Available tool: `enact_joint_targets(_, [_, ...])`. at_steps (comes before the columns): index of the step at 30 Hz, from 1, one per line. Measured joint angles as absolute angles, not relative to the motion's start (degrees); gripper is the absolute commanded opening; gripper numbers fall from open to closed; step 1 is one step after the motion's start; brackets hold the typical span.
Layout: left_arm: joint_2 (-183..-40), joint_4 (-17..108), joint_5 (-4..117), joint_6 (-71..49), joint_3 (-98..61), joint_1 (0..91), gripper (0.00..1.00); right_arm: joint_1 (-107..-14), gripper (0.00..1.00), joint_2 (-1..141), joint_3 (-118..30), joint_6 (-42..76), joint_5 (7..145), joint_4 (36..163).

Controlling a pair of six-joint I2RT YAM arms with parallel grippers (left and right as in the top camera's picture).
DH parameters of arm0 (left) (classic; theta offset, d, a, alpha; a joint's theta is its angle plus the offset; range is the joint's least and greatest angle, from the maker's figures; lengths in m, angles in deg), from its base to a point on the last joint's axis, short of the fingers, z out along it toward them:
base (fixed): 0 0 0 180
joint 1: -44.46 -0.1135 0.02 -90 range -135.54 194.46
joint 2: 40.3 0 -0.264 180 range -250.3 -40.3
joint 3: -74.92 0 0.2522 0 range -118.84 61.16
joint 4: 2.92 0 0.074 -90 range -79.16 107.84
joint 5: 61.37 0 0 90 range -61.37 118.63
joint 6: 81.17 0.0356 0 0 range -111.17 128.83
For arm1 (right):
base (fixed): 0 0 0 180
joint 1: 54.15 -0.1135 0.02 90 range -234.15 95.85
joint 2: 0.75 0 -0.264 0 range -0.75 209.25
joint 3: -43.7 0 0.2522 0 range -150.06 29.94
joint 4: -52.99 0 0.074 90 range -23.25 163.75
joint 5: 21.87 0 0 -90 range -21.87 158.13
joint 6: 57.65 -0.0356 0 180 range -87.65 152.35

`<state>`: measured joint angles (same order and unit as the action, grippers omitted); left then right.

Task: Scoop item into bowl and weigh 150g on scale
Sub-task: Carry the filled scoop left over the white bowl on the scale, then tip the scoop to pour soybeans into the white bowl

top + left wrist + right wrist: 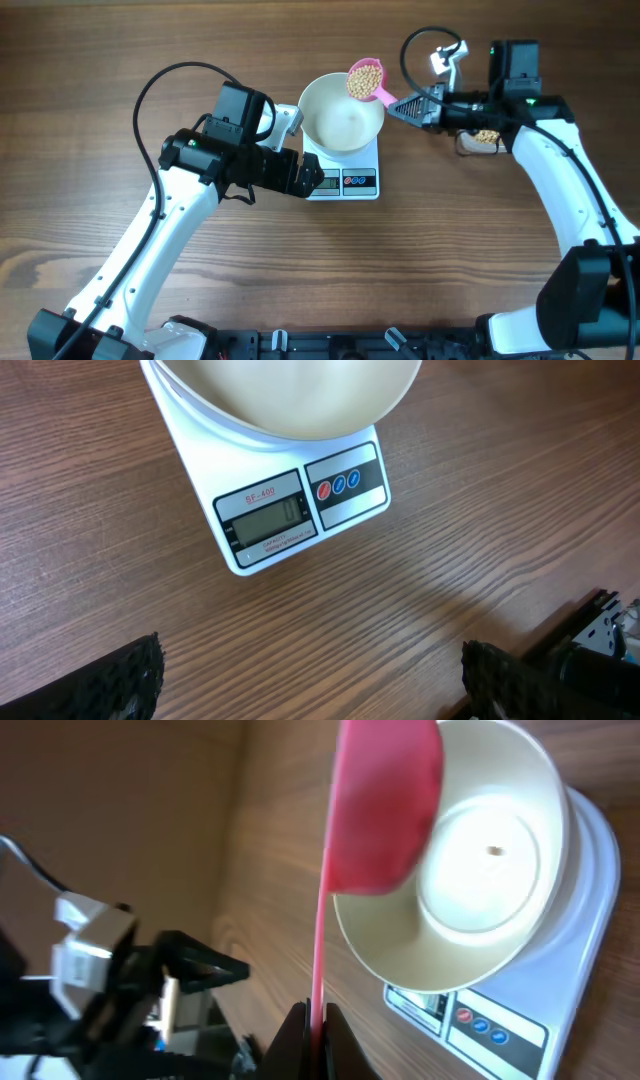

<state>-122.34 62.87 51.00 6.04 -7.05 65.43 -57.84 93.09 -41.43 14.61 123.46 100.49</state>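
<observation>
Right hand (315, 1020) pinches a pink plastic scoop (384, 95) of small tan beans (365, 79), seemingly over the upper-right rim of the round white bowl (335, 125) on the flat white scale (345, 183); left hand (315, 685) spread. Tipping there might scatter beans outside.

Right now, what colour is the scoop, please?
Pink scoop; right wrist view shows it best.

The right tool (396, 106) holds a pink scoop (383, 94) of beans (364, 77) over the bowl (320, 106) on the scale (366, 166).

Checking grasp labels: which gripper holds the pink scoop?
The right gripper, shut on the pink scoop handle; the left gripper hangs open and empty near the scale.
</observation>
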Motion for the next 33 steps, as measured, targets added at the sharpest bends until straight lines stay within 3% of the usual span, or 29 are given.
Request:
enact_joint_targets(11, [-122.3,62.9,51.0,6.0,-7.0,65.4,1.0,-66.4,0.04,93.1,-41.4,22.2,103.5,102.3])
enact_joint_targets(33, [-122.3,62.9,51.0,6.0,-7.0,65.4,1.0,-70.6,0.04,88.5,-41.4,38.0,87.7,102.5])
